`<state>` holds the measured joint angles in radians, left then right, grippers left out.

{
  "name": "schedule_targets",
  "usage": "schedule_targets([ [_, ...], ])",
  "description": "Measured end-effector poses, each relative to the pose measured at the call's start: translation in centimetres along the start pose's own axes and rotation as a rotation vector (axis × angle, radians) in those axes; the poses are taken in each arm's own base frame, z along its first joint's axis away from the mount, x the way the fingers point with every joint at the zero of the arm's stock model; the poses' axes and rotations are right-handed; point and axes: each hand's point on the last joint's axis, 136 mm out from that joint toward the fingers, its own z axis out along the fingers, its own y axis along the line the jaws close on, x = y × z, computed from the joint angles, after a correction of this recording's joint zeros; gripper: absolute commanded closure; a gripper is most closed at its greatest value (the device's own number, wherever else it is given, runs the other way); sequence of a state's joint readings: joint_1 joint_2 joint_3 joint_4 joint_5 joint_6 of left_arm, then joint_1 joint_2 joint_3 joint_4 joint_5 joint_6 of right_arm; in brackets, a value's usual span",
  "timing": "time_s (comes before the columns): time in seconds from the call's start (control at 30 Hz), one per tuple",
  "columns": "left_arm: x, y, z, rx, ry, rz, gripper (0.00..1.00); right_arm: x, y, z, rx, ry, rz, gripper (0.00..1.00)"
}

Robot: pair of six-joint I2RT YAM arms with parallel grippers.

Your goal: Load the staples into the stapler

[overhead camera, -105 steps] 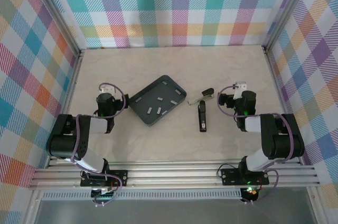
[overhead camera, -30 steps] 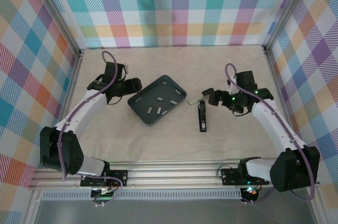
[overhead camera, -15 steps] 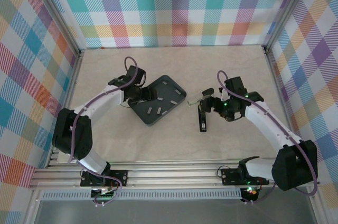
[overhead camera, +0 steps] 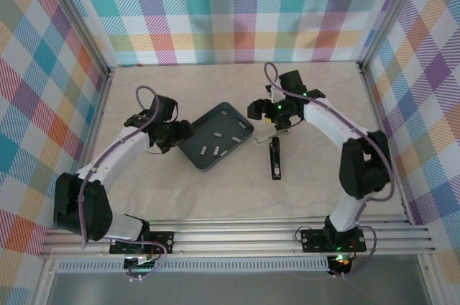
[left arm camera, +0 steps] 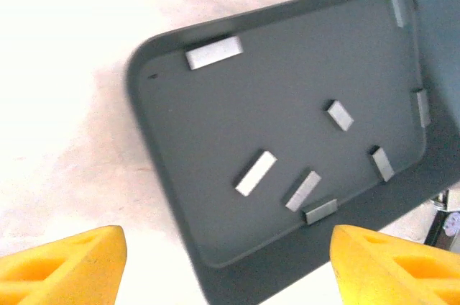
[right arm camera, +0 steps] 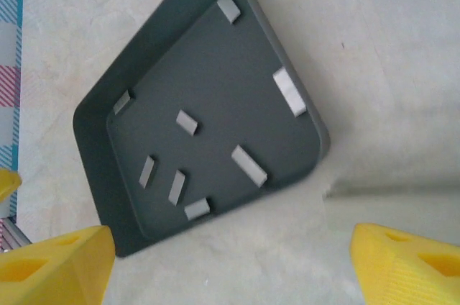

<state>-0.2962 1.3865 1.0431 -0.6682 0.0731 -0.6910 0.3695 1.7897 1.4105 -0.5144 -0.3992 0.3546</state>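
Just right of the spread left gripper (overhead camera: 178, 132) lie the staples (left arm camera: 255, 173) in their tray (left arm camera: 244, 280), the spread right gripper (overhead camera: 260, 111) beyond them.

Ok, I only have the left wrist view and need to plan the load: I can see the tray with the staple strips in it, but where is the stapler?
Observer: The stapler lies on the table to the right of the tray, apart from it.
Operator: Is it closed?
Observer: It looks opened. A silver part angles off its far end toward the tray's corner.
Operator: And the other arm?
Observer: The right hand is by the tray's far right edge, fingers wide apart, holding nothing.
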Motion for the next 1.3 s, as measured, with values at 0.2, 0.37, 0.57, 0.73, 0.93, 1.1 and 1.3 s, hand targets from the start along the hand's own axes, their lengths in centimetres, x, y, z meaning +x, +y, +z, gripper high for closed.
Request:
schedule_targets([
  [0.2,1.7,3.7,2.0,-0.067,0.051,-0.116,0.25,-2.9,-0.6,4.6,-0.026,0.025,-0.047,0.18],
  [0.37,2.5,4.5,3.8,-0.073,0.076,-0.157,0.26,-3.8,-1.1,7.3,-0.04,0.053,-0.07,0.2],
  [0.57,1.7,3.6,5.8,-0.04,0.072,-0.158,0.27,-4.2,-0.4,8.9,-0.079,0.077,-0.094,0.25],
  [0.73,1.2,2.8,7.4,-0.021,0.081,-0.156,0.29,-3.6,-0.3,9.4,-0.096,0.103,-0.09,0.29],
  [0.93,0.6,2.0,8.7,0.003,0.083,-0.149,0.3,-2.9,-0.7,10.1,-0.097,0.133,-0.074,0.33],
  [1.1,-0.9,0.5,9.3,0.031,0.064,-0.127,0.3,-2.6,-0.8,10.3,-0.095,0.142,-0.068,0.36],
  [1.3,-3.2,-1.3,10.8,0.028,0.057,-0.082,0.31,-3.3,-2.3,10.1,-0.037,0.115,-0.058,0.39],
])
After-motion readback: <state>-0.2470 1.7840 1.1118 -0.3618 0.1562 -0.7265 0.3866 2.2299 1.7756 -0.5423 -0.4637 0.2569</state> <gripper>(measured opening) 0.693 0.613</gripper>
